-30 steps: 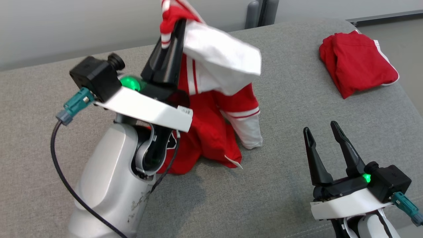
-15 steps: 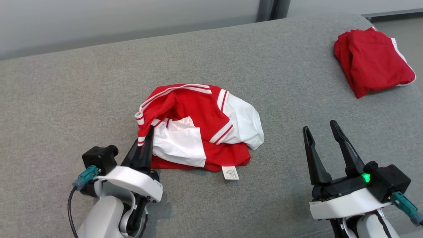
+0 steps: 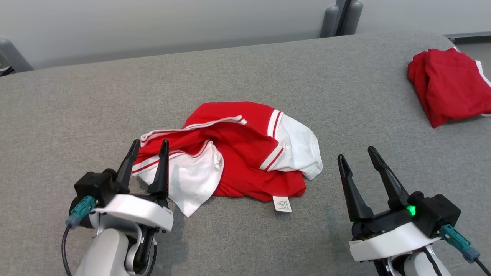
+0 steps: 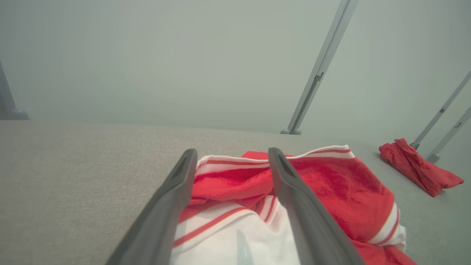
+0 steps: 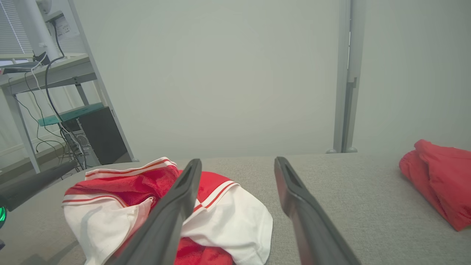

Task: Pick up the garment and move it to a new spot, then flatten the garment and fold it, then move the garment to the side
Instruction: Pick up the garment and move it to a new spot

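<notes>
lying crumpled in the middle of the grey upholstered surface (image 3: 245, 65), the red and white shirt (image 3: 245, 153) is resting free of both grippers, so the pick-and-move step is looking done (my reading, as nothing is gripping it). flattening, folding and shifting it aside are all waiting. the left gripper (image 3: 150, 142) is hovering at the shirt's left edge with its fingers spread wide, the striped hem (image 4: 228, 162) showing between them and nothing pinched. the right gripper (image 3: 356, 153) is sitting just right of the heap, fingers equally wide and empty. the cloth is bunching in soft folds, one white sleeve (image 3: 191, 180) flopping forward and a care label (image 3: 282, 204) poking out at the near edge. a folded red garment (image 3: 448, 92) is sitting well apart at the far right.
</notes>
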`<state>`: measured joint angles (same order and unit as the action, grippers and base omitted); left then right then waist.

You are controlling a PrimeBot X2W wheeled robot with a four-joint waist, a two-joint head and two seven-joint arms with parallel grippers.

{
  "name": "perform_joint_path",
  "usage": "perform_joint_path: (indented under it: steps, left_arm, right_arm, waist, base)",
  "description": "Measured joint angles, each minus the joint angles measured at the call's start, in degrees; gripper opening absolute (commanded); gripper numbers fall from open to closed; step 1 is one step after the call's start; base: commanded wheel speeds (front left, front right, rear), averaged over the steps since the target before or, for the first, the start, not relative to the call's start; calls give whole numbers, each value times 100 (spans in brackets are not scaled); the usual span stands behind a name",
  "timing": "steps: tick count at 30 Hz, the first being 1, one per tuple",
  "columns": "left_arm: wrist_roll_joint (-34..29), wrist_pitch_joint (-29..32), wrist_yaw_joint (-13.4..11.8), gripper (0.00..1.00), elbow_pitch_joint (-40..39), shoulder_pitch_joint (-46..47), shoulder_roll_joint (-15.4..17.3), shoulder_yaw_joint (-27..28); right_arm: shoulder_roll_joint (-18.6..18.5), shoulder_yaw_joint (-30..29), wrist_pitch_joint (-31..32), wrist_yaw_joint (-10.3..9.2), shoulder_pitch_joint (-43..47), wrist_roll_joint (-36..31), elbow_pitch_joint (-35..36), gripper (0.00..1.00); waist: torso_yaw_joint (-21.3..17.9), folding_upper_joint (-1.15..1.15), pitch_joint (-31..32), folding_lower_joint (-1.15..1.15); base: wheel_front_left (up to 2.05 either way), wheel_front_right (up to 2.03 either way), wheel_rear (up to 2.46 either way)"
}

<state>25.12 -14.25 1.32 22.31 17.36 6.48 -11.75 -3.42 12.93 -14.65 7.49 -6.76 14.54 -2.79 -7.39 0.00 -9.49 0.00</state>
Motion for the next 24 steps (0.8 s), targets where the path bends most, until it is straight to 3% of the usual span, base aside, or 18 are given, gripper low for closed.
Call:
perform_joint_path:
  steps: [9,16,17,24]
  left_arm:
    - [-81,-41,105,100,-1211,-1054,-266,750]
    - [-611,-42,-159,100,-2362,-1973,-379,1316]
    - [-671,-41,-304,100,-2641,-2360,-383,1290]
    - [-1101,-41,-463,100,-2836,-2904,-379,1228]
  right_arm:
    - [2,98,0,0,75,66,-32,100]
    - [9,3,0,0,344,110,-124,100]
    - [10,-68,0,0,463,82,-140,100]
    - [11,-176,0,0,687,-23,-148,100]
  waist:
    - [180,0,251,0]
    - [390,0,555,0]
    - [445,0,758,0]
    - [473,0,1028,0]
  base:
    - [0,0,0]
    - [0,0,0]
    - [0,0,0]
    - [0,0,0]
